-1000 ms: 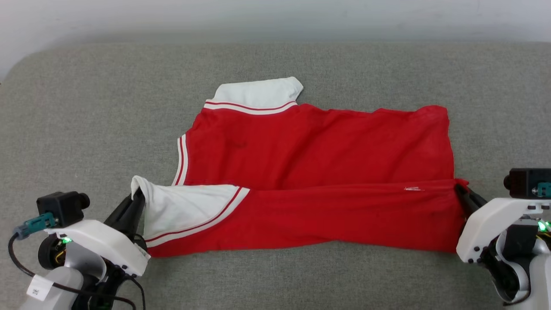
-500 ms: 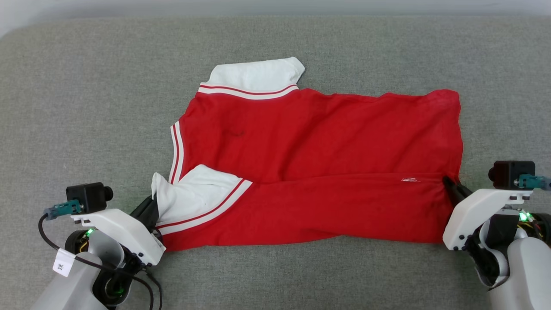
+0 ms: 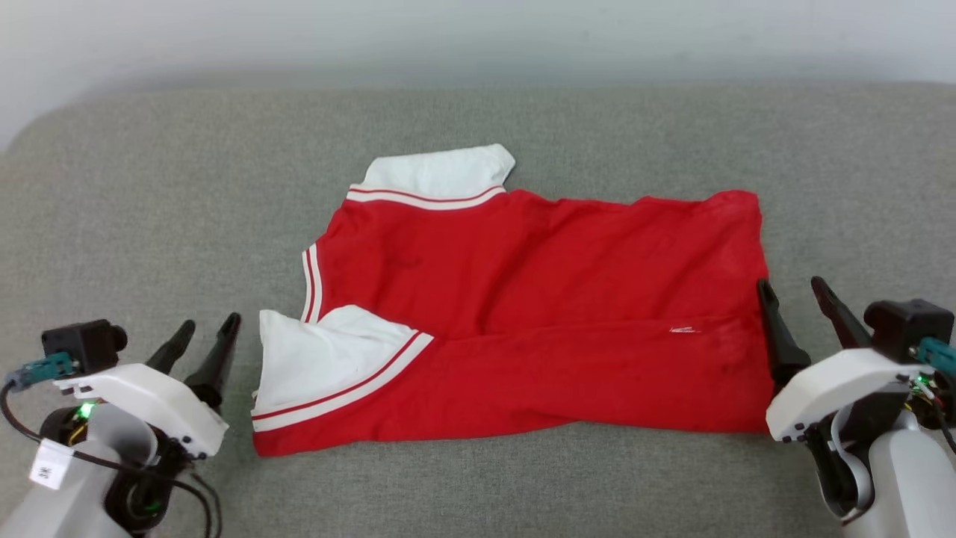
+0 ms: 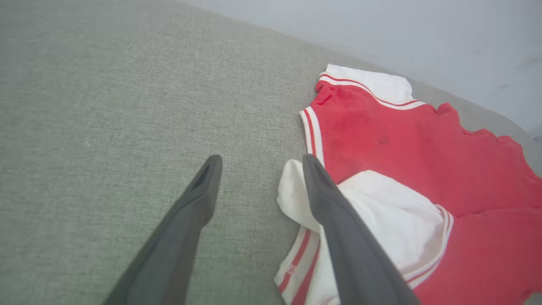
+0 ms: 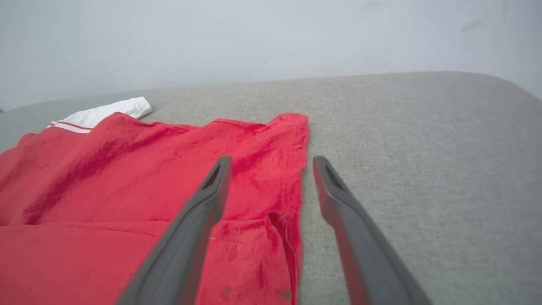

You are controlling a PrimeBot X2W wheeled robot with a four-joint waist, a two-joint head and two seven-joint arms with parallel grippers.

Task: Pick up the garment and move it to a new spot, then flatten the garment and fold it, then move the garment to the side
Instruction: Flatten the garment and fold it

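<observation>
Two sets of fingers, both spread wide, nothing gripped. My left fingers [image 3: 210, 323] sit low, angled forward, just beside the garment's [image 3: 538, 299] near white sleeve. My right fingers [image 3: 790, 284] straddle its hem edge, one over red cloth, one over bare tabletop [image 3: 149, 187]. Garment lies mid-tabletop, near strip folded over. Open grey room on both sides and beyond it.
</observation>
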